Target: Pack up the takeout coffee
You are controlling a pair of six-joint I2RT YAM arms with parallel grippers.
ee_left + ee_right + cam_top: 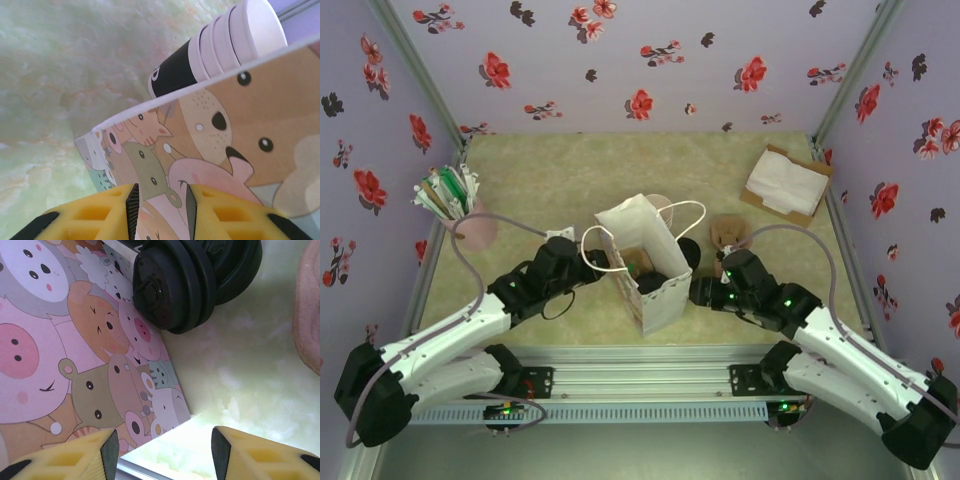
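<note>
– Looking for the takeout coffee, where is it?
– Top view, center frame: dark round shape low inside the open paper bag, mostly hidden by the bag walls. Small green bit just up-left of it, can't tell what.
– Left gripper?
– Top view: touching the bag's left edge. Left wrist view: 2 yellow fingers at the bottom of the frame with the bag's animal-print wall between them. The gap between the pads is narrow, but pinching or just straddling, can't tell.
– Right gripper?
– Top view: just beside the bag's lower right side. Right wrist view: its 2 fingers are partly open at the bottom edge with nothing between them, just the bag's printed edge, some table and the metal rail past the gap. The bag's printed corner sits a little right of center there.
– Other stuff?
– Stack of black lids, top center of the right wrist view, up against the bag; in the top view it's just right of the bag.
– Stack of cups, dark side and pale rims, upper right of the left wrist view, behind the bag rim.
– Cardboard tray of white napkins, upper right of the top view.
– Holder of packets at left, a pink cup.
– Brown item right of the lids, can't tell what.
</note>
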